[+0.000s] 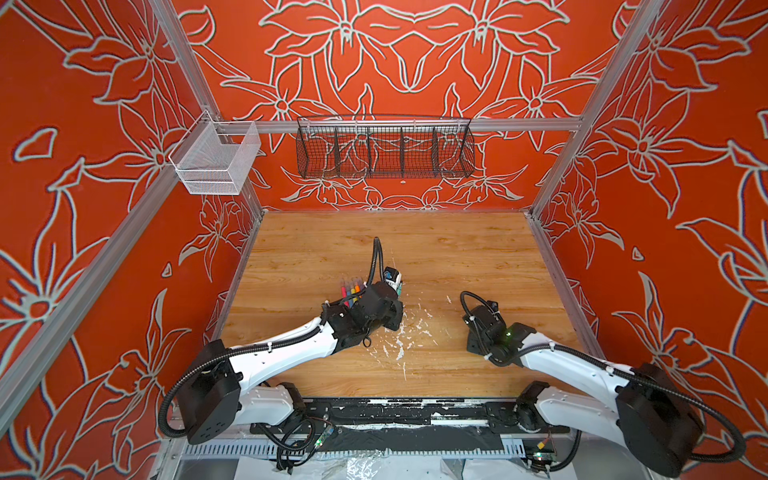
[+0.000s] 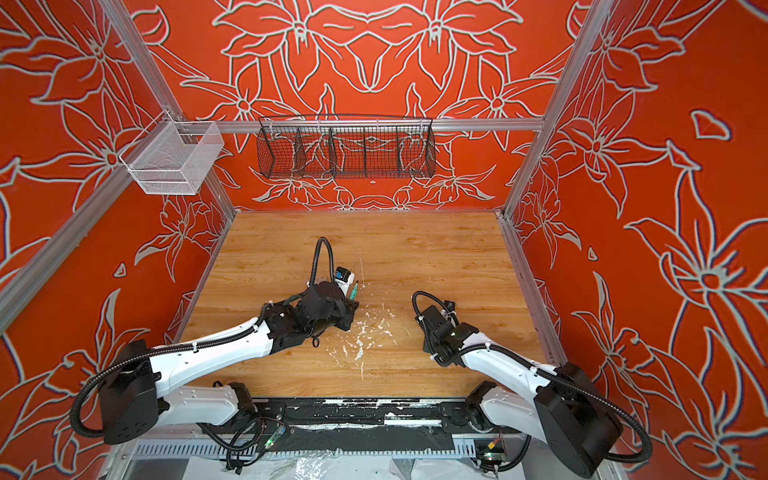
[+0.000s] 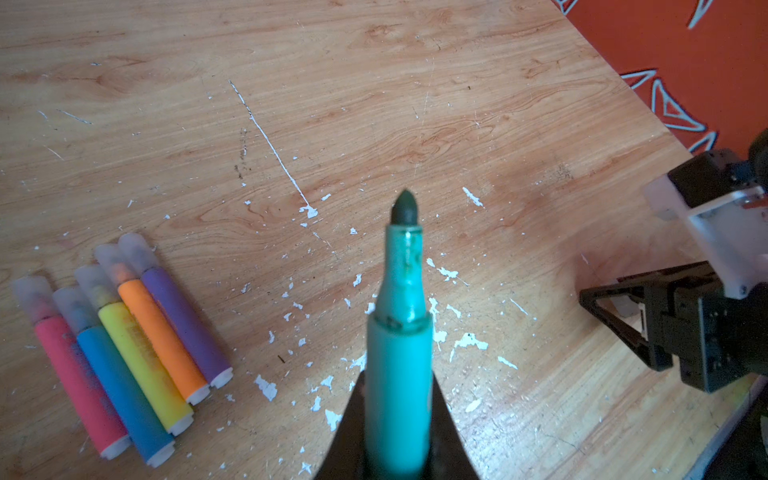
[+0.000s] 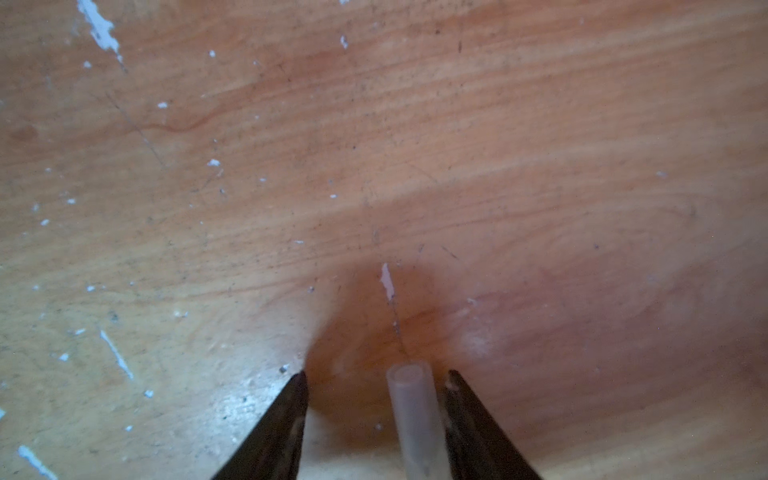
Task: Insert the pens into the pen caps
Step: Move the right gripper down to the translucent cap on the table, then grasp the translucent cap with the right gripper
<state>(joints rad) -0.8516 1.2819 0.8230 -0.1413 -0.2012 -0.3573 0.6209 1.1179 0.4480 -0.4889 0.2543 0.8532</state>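
My left gripper (image 3: 398,376) is shut on the green pen (image 3: 399,332), whose dark bare tip points out over the table; the pen also shows in both top views (image 1: 398,289) (image 2: 353,291). Several other pens lie side by side, each wearing a frosted cap: pink (image 3: 79,374), blue (image 3: 120,386), yellow (image 3: 141,361), orange (image 3: 162,332) and purple (image 3: 183,320). A clear pen cap (image 4: 411,411) lies on the table between the fingers of my right gripper (image 4: 377,374). The cap sits close to one finger, with a wide gap to the other.
White flecks of debris (image 1: 399,340) litter the middle of the wooden table (image 1: 436,249). A black wire basket (image 1: 384,147) and a white mesh basket (image 1: 216,160) hang on the rails behind. The row of capped pens (image 1: 351,293) lies just beyond my left wrist.
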